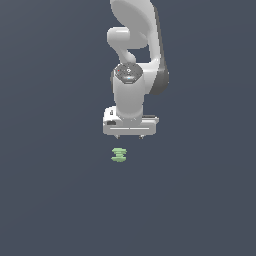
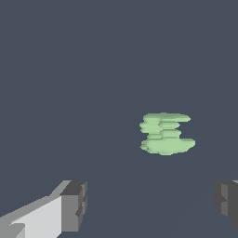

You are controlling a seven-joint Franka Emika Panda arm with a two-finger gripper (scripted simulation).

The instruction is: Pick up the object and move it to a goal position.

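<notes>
The object [image 1: 118, 155] is a tiny light-green ridged item of stacked flat layers, pinched in the middle, lying on the dark grey surface. It also shows in the wrist view [image 2: 166, 133]. My gripper [image 1: 130, 136] hangs just above and behind it in the exterior view, a little to that view's right of it. The wrist view shows the gripper [image 2: 151, 204] open, its two fingers spread wide with nothing between them. One grey fingertip [image 2: 74, 204] and the other fingertip [image 2: 227, 201] sit apart from the object, which lies beyond them.
The white arm [image 1: 132, 45] rises from the gripper to the top of the exterior view. The plain dark grey surface [image 1: 50, 200] fills the rest of both views.
</notes>
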